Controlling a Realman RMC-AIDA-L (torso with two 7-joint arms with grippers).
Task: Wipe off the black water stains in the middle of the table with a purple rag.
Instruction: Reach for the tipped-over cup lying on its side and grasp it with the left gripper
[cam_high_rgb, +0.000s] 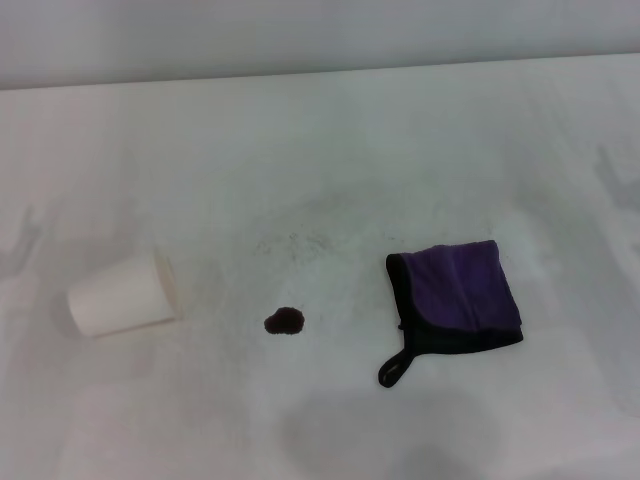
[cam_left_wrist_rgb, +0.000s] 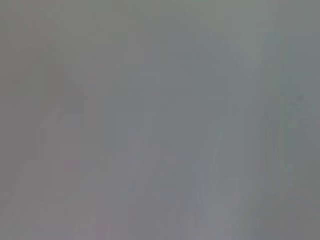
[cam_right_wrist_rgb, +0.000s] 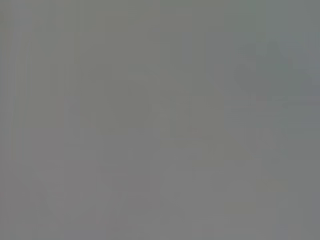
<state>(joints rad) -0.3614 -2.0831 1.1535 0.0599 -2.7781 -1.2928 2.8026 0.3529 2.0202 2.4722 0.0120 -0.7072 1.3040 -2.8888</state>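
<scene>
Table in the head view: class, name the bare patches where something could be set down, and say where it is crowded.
The table is bare across the far strip behind everything, and along the near edge. Narrower gaps lie between the tipped paper cup and the black stain, and between the stain and the purple rag. The middle band is busiest. No gripper shows.

both wrist views give only a featureless grey blur; nothing in them can be made out, and neither gripper appears in any view.

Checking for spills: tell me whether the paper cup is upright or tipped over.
Tipped over. The white paper cup lies on its side on the table, left of the black water stain. Neither gripper is in view.
</scene>
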